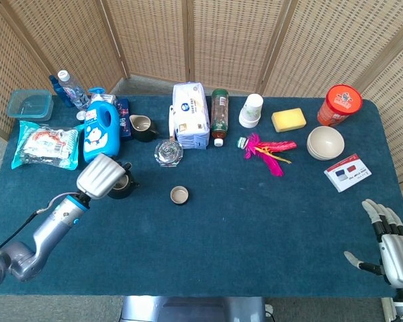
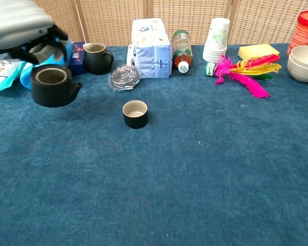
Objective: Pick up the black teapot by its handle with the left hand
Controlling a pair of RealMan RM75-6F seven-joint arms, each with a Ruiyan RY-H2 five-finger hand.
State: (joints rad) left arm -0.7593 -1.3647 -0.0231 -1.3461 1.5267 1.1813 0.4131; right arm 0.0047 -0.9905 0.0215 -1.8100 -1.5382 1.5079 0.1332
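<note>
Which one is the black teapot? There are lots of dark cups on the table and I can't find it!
Look at the left side of the blue table, just in front of the big blue detergent bottle. The left hand holds the black teapot there by its handle. Unlike the small black cup and the black pitcher nearby, it has a short side spout and an overhead handle.

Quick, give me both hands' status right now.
Left hand: holding the black teapot by its handle.
Right hand: open, fingers apart, holding nothing.
</note>
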